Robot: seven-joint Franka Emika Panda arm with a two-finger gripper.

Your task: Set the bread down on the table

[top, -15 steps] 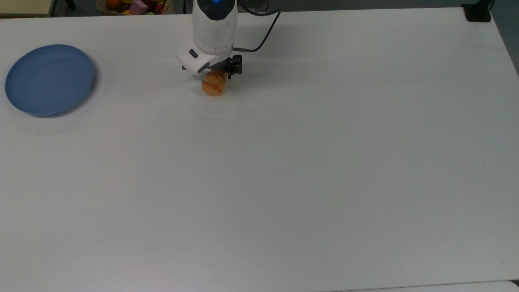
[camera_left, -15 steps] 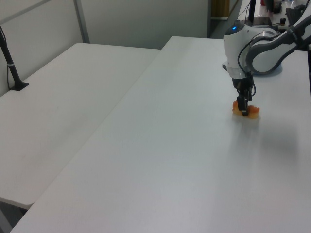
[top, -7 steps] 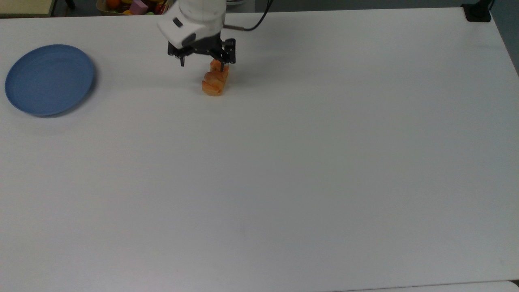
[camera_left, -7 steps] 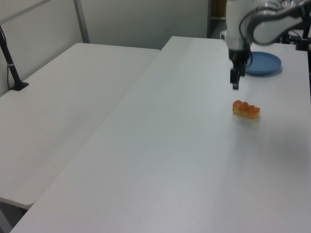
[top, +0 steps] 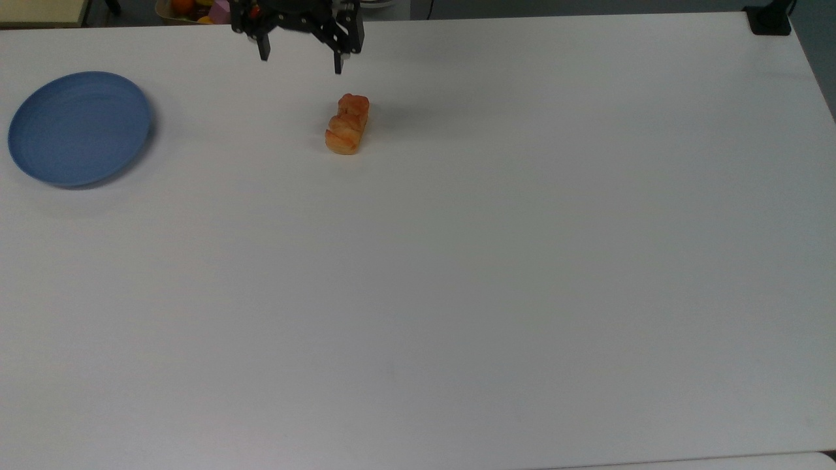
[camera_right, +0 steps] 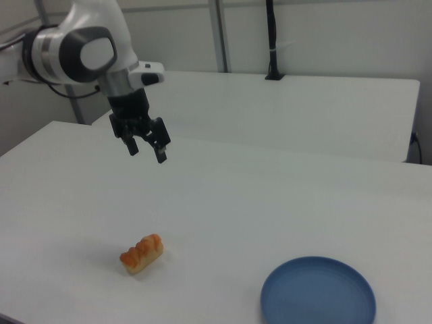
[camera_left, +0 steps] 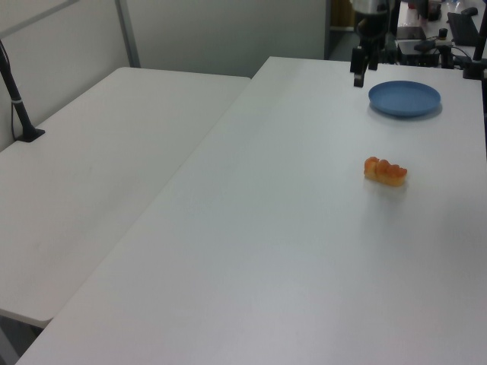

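On the white table (top: 457, 274), toward the far edge in the top view, the bread (top: 347, 124) lies flat on its long side, with nothing touching it. It rests on bare tabletop, well apart from the blue plate (top: 78, 127), which sits at the top view's left.

Above and beyond the bread hangs the gripper (top: 300, 55), raised clear of the surface; in the right view it (camera_right: 144, 144) is high over the table and straight above the bread (camera_right: 142, 253). Its two black fingers are spread wide apart and they hold nothing.

I judge the placing step to be done: the bread is on the table and released. What remains seems to be only the retreat of the arm. That move calls for little care, just to rise and pull away without sweeping low over the bread or the plate.
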